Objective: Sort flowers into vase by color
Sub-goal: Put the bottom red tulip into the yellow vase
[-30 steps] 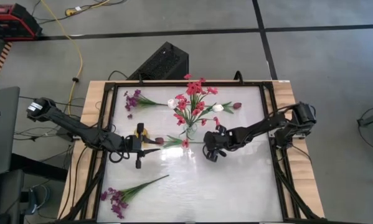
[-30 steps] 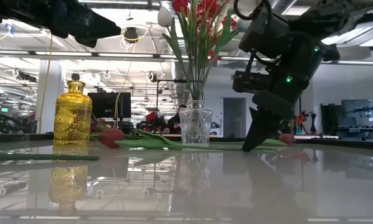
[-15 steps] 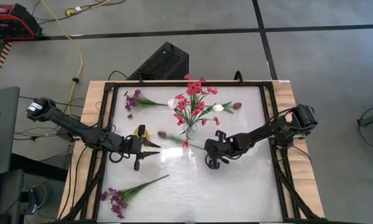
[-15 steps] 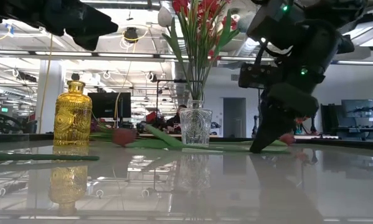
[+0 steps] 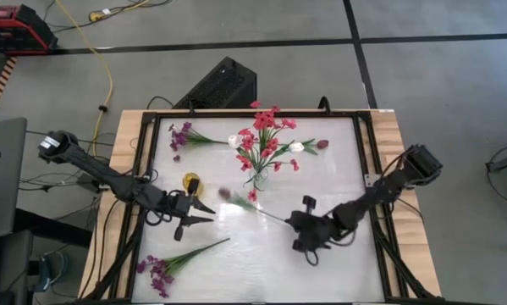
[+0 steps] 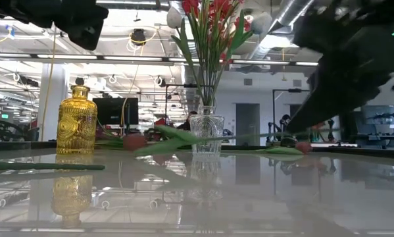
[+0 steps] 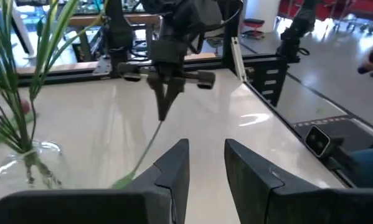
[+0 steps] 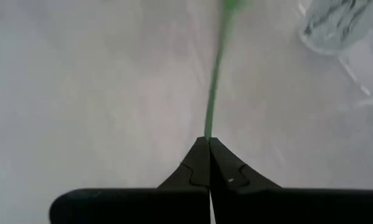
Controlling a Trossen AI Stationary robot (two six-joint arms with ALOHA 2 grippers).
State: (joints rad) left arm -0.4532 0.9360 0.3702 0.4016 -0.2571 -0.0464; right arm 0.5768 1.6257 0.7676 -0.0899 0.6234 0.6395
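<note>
A flower with a dark maroon bud [image 5: 223, 194] and a thin green stem [image 5: 261, 210] lies slanting in front of the clear glass vase [image 5: 260, 179], which holds red flowers [image 5: 266, 135]. My right gripper [image 5: 293, 221] is shut on the stem's bare end. My left gripper [image 5: 209, 212] hovers open beside the yellow vase [image 5: 190, 182], with nothing between its fingers [image 7: 177, 165]. Purple flowers lie at the far left [image 5: 181, 135] and near left [image 5: 162, 269]. White buds [image 5: 234, 140] stand in the clear vase and a maroon bud [image 5: 322, 144] lies by it. My right gripper pinches the stem's free end [image 8: 208, 132] between its two fingertips. The fingers slant down and lie along the stem, which runs straight on from them toward the bud. That end is raised off the table; whether the bud end [image 6: 134, 141] rests on it, I cannot tell.
The dark frame [image 5: 367, 182] rims the glossy white tabletop. The yellow vase [image 6: 76, 125] and clear vase [image 6: 206, 133] stand upright mid-table. Open surface lies in the near right part of the table [image 5: 338, 271].
My right gripper has gone toward the table's near edge and a little to the right, rising slightly and taking the stem's end with it. The flower has slid and swung about, so its stem now slants from the bud down to the gripper.
</note>
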